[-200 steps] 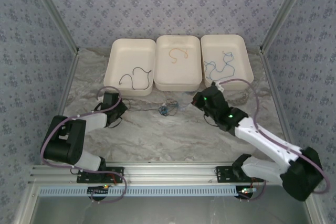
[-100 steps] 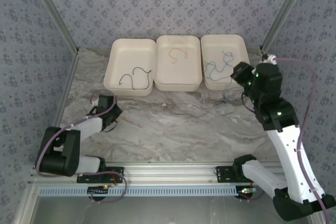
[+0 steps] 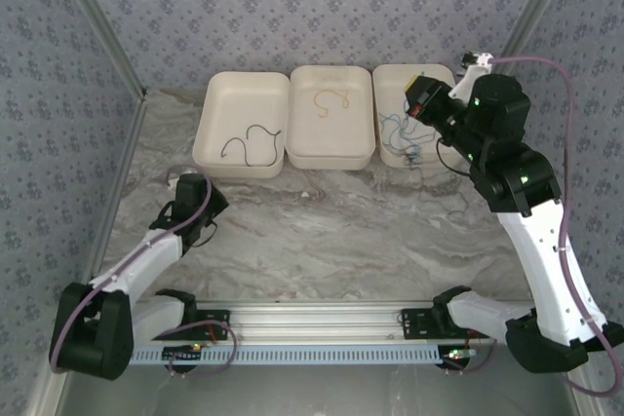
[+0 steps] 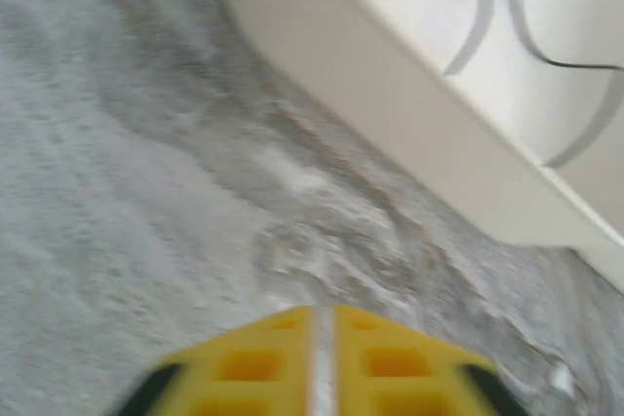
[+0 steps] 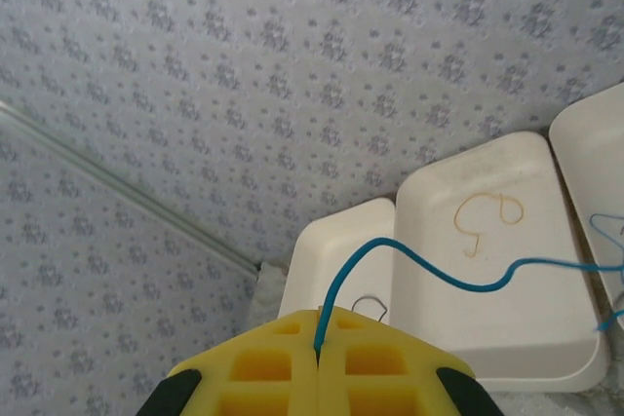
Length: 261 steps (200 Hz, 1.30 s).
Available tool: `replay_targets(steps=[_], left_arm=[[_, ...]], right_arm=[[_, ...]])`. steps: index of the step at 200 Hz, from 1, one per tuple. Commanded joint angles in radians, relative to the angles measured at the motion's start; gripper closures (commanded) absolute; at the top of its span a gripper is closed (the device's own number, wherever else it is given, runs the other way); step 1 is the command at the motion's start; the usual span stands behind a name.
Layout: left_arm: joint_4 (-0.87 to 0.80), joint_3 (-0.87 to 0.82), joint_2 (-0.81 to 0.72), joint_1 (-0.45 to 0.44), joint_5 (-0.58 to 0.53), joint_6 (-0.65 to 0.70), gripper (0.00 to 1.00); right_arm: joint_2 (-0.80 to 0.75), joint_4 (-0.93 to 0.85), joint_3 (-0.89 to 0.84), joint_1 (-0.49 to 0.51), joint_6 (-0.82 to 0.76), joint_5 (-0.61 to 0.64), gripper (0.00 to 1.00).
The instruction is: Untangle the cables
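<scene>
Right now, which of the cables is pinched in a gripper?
A blue cable: its end is clamped between the yellow fingers of the right gripper. The black cable and the orange cable lie loose in their trays.

Three white trays [image 3: 331,138] side by side on a marble table [image 3: 331,231], patterned walls [image 3: 312,7] behind

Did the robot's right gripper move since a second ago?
Yes. The right gripper, shut on a thin blue cable, went from in front of the middle white tray to over the right white tray.
</scene>
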Motion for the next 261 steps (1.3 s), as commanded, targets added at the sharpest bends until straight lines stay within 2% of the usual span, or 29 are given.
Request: replay_targets(steps=[1, 11, 29, 58, 76, 90, 104, 128, 153, 168, 182, 199, 213, 230, 261], left_arm=[[-0.021, 0.052, -0.101, -0.063, 0.009, 0.045, 0.62], [-0.041, 0.06, -0.146, -0.09, -0.001, 0.045, 0.52], [-0.084, 0.073, -0.23, -0.129, -0.027, 0.036, 0.42], [-0.073, 0.076, -0.3, -0.177, 0.006, 0.048, 0.39], [-0.072, 0.085, -0.28, -0.218, 0.033, 0.087, 0.38], [-0.07, 0.072, -0.273, -0.242, 0.027, 0.108, 0.33], [-0.068, 0.044, -0.273, -0.244, 0.022, 0.107, 0.31], [-0.074, 0.025, -0.245, -0.244, 0.041, 0.091, 0.33], [-0.085, 0.036, -0.17, -0.27, 0.064, 0.077, 0.39], [-0.069, 0.042, -0.121, -0.342, 0.05, 0.122, 0.42], [-0.049, 0.056, -0.066, -0.423, 0.041, 0.219, 0.43], [-0.05, 0.1, 0.046, -0.508, 0.046, 0.358, 0.36], [-0.11, 0.176, 0.178, -0.553, 0.033, 0.42, 0.26], [-0.213, 0.287, 0.334, -0.563, 0.021, 0.394, 0.2], [-0.189, 0.337, 0.467, -0.574, 0.045, 0.232, 0.18]], right_arm=[[-0.006, -0.003, 0.085, 0.046, -0.039, -0.018, 1.0], [0.001, -0.003, 0.093, 0.064, -0.037, -0.024, 1.0], [0.012, 0.004, 0.088, 0.097, -0.031, -0.04, 1.0], [-0.003, 0.025, -0.013, 0.096, -0.011, -0.041, 1.0], [-0.016, 0.038, -0.128, 0.054, 0.006, -0.066, 1.0], [-0.022, 0.071, -0.231, 0.012, 0.008, -0.107, 1.0], [-0.017, 0.088, -0.324, -0.021, -0.001, -0.128, 1.0], [-0.009, 0.109, -0.487, -0.066, -0.001, -0.159, 1.0], [-0.01, 0.136, -0.591, -0.089, 0.001, -0.174, 1.0], [-0.01, 0.136, -0.62, -0.09, -0.007, -0.163, 1.0], [-0.01, 0.131, -0.628, -0.098, -0.02, -0.151, 1.0], [-0.009, 0.121, -0.628, -0.116, -0.03, -0.152, 1.0], [-0.004, 0.111, -0.622, -0.132, -0.038, -0.156, 1.0], [-0.005, 0.102, -0.617, -0.138, -0.046, -0.154, 1.0], [-0.022, 0.101, -0.631, -0.145, -0.046, -0.153, 1.0]])
